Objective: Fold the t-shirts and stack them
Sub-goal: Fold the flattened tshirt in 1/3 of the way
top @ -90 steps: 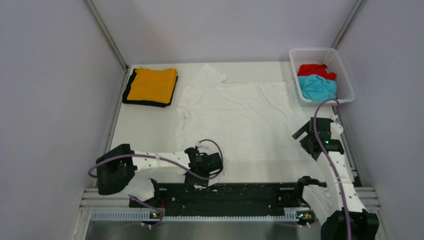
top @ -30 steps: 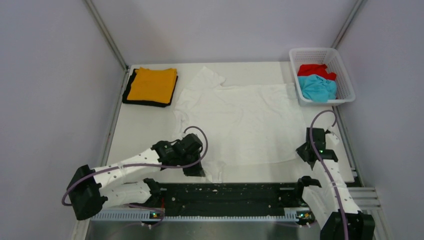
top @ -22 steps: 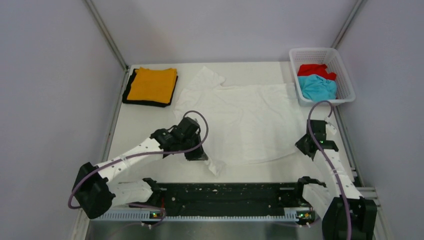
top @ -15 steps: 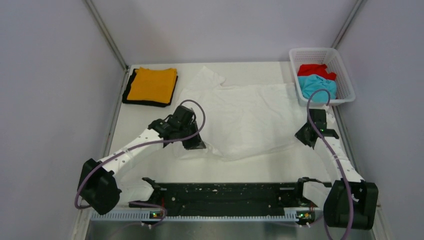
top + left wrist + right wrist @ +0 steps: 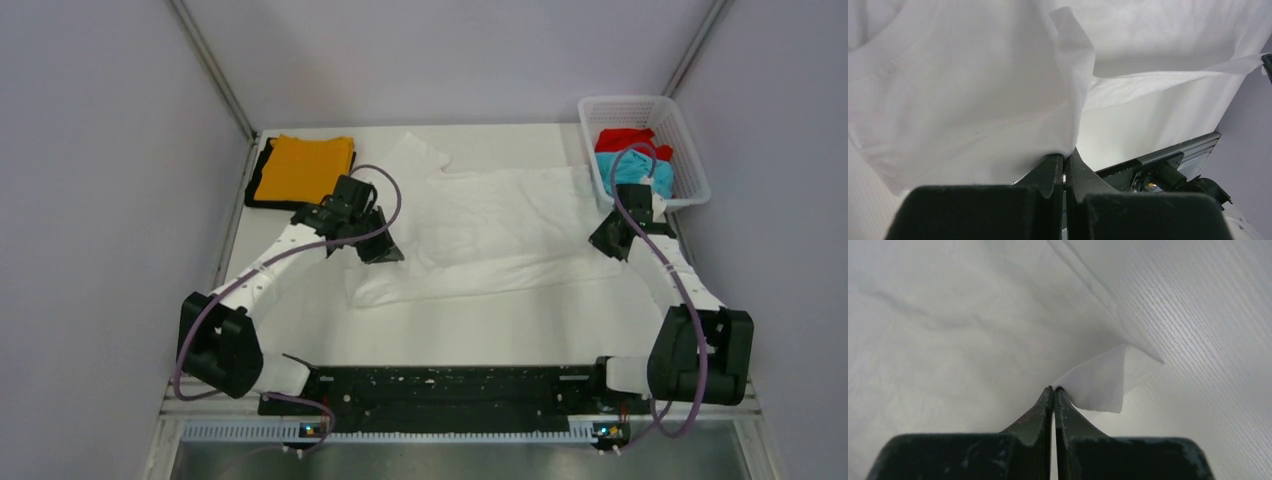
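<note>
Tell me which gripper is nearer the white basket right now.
Right. The right gripper, shut on the white t-shirt, sits just off the near-left corner of the basket; the left gripper is far to the left, beside the orange t-shirt.

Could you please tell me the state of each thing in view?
white t-shirt: partly folded, near edge lifted
left hand: shut on white t-shirt
right hand: shut on white t-shirt
black t-shirt: folded, bottom of stack
orange t-shirt: folded, on black t-shirt
red t-shirt: crumpled in basket
teal t-shirt: crumpled in basket
</note>
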`<state>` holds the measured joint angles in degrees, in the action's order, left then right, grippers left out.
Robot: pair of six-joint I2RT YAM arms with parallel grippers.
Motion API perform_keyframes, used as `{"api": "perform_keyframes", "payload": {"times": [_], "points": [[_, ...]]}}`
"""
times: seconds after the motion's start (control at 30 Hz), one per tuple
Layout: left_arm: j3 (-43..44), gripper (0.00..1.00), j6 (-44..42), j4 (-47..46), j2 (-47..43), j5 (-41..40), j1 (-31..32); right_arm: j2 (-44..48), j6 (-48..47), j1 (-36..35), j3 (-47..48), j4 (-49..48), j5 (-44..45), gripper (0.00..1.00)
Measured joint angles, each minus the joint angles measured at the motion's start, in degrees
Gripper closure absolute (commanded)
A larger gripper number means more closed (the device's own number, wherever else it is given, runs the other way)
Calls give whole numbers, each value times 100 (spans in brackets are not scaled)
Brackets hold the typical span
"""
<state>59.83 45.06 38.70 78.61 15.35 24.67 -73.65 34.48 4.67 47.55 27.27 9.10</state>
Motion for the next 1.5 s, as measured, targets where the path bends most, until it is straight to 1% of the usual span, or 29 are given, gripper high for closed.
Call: {"api": "perform_keyframes", "payload": {"times": [0.3,0.43,0.47,0.5,0.53,0.6,0.63,0.67,0.7,0.83,0.93,0.97,1.0,1.07,1.23,1.37,1.5], "points": [[1108,100,-765,31,691,-83,-203,-474,-26,-7,511,-111,-24,100],[1366,100,-1073,31,1185,-144,-385,-787,-20,-20,695,-168,-24,100],[1423,99,-1121,35,1318,-170,-422,-876,-20,-35,737,-190,-24,99],[1497,86,-1167,48,1469,-208,-463,-997,-17,-42,793,-212,-22,94],[1598,64,-1209,55,1646,-280,-503,-1132,-15,-44,846,-256,-15,88],[1794,23,-1266,42,1982,-407,-595,-1362,7,-68,942,-302,33,64],[1875,12,-1325,39,2114,-474,-645,-1484,28,-83,997,-330,66,55],[2013,4,-1314,61,2282,-503,-719,-1615,-7,-107,1075,-356,120,50],[2175,2,-1294,83,2435,-544,-793,-1683,22,-131,1121,-387,166,45],[2750,1,-1250,87,2789,-772,-1049,-1781,-72,-431,1368,-387,468,31],[2931,1,-1250,81,2743,-855,-1130,-1733,-116,-708,1438,-387,625,12],[2924,1,-1250,63,2691,-824,-1130,-1694,-127,-763,1432,-369,632,4],[2872,1,-1248,42,2625,-748,-1121,-1635,-140,-820,1399,-374,627,2],[2579,1,-1235,-61,2402,-549,-1086,-1467,-164,-922,1274,-382,597,1],[1464,1,-1141,-103,1711,-138,-901,-1174,-208,-1178,833,-457,367,1],[1172,1,-999,-245,1661,184,-726,-1169,-245,-1314,455,-667,-61,1],[1316,1,-855,-540,2024,321,-468,-1169,-251,-1318,234,-804,-256,1]]}}
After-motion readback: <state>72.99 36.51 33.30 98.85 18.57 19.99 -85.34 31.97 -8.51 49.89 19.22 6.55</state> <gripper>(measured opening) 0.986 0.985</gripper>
